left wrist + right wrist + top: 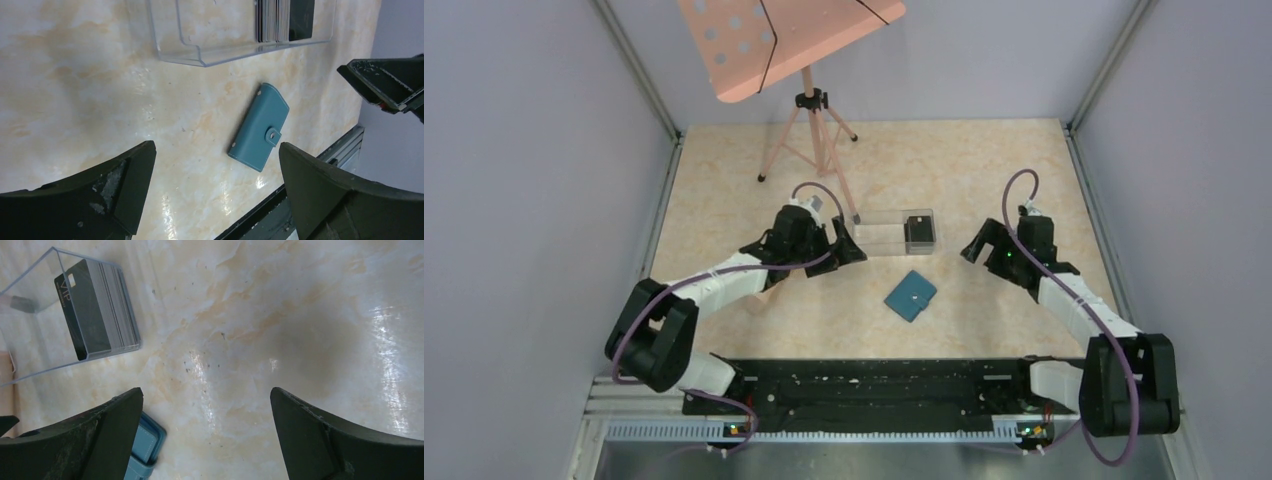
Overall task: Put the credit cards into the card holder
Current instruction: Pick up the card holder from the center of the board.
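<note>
The card holder (911,295) is a teal wallet, lying closed and flat on the marble-patterned table between my two arms. The credit cards (919,231) stand as a dark stack at the right end of a clear plastic box (879,235). My left gripper (852,243) hovers open at the box's left end with nothing in it. In the left wrist view the card holder (260,127) shows its snap tab, ahead of the open left gripper (216,146). My right gripper (980,240) is open and empty, right of the box. In the right wrist view, the right gripper (207,390) is over bare table, the credit cards (97,307) upper left, the card holder (147,442) beside the left finger.
A pink music stand (789,40) on a tripod (809,140) stands at the back left, one leg reaching close to the clear box. Grey walls close in both sides and the back. A black rail (864,385) runs along the near edge.
</note>
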`<state>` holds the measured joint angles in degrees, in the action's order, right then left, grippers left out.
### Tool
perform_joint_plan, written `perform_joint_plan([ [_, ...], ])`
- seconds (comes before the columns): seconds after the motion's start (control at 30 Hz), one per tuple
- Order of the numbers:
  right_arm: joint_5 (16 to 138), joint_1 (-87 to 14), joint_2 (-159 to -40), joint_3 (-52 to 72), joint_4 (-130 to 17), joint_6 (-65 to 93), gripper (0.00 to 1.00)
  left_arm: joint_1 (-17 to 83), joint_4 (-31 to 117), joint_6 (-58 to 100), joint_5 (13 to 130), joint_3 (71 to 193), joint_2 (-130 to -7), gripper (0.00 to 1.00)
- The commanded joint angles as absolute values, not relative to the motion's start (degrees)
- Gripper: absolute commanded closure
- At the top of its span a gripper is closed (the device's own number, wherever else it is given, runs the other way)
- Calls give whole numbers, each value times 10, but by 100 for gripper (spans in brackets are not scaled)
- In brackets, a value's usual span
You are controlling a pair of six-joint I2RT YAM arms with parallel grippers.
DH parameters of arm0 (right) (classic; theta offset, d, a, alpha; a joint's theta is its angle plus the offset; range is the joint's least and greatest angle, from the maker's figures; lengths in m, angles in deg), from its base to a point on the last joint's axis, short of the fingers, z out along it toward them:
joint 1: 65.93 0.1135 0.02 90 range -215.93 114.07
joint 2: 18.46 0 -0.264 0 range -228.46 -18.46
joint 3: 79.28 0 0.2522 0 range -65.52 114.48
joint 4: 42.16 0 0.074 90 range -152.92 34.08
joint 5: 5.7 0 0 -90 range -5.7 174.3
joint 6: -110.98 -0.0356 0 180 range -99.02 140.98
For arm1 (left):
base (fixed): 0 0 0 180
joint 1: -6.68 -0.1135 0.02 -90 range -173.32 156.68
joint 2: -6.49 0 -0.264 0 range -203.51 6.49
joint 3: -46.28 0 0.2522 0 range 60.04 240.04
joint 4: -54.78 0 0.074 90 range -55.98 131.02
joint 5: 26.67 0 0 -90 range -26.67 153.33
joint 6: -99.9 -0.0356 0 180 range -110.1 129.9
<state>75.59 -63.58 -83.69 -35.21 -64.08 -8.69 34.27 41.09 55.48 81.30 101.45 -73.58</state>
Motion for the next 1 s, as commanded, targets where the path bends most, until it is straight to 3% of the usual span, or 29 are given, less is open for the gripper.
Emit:
perform_joint_plan([
  [0.0,716,-620,-861,-334,-650,-84,2,396,413,549,774,1053,-777,1],
  [0.5,562,-555,-886,-410,-636,-224,16,484,380,536,869,1179,-953,6],
  [0.7,522,-539,-917,-444,-573,-281,27,488,399,555,911,1182,-985,13],
  [0.97,493,-523,-984,-471,-397,-301,30,490,511,624,968,1134,-990,31],
])
